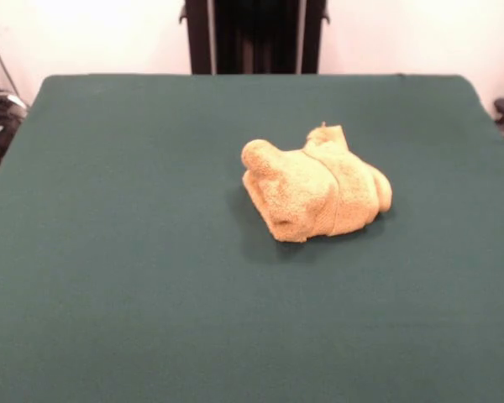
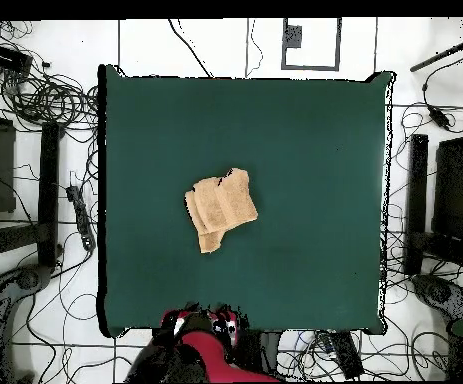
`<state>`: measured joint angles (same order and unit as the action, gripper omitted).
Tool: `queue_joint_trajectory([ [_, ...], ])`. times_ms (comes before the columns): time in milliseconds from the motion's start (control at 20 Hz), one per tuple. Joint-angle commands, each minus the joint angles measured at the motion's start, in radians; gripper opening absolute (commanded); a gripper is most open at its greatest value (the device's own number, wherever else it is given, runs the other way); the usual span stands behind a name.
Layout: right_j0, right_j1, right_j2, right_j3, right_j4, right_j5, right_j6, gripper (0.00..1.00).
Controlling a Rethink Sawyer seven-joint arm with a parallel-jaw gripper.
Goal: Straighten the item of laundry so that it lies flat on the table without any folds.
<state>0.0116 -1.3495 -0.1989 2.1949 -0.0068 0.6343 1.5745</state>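
The golden-orange terry towel [image 1: 317,185] lies bunched in a folded heap a little right of the middle of the dark green table [image 1: 134,252] in the front view. In the overhead view the towel [image 2: 220,208] sits near the table's centre [image 2: 315,150], folded over itself into a small uneven patch. No care tag shows. The red and black arm [image 2: 203,345] is drawn back at the table's bottom edge in the overhead view, well away from the towel. Its gripper shows only in the overhead view.
The robot's black pedestal [image 1: 254,35] stands behind the table's far edge in the front view. Cables and equipment [image 2: 35,100] lie on the floor around the table.
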Motion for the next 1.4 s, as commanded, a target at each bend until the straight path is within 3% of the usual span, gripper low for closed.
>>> queue_joint_trajectory([
  [50,-0.012,0.102,0.023,0.095,0.064,-0.071,0.248,1.0],
  [550,0.101,0.161,-0.013,0.051,0.103,-0.055,0.414,1.0],
  [700,0.111,0.144,0.009,-0.016,0.029,0.004,0.284,1.0],
  [800,0.126,0.151,0.006,-0.042,0.04,0.048,0.314,1.0],
  [1050,0.111,0.202,0.031,-0.014,0.053,-0.093,0.298,1.0],
  [1400,0.066,0.266,0.088,-0.023,0.07,-0.123,0.215,1.0],
])
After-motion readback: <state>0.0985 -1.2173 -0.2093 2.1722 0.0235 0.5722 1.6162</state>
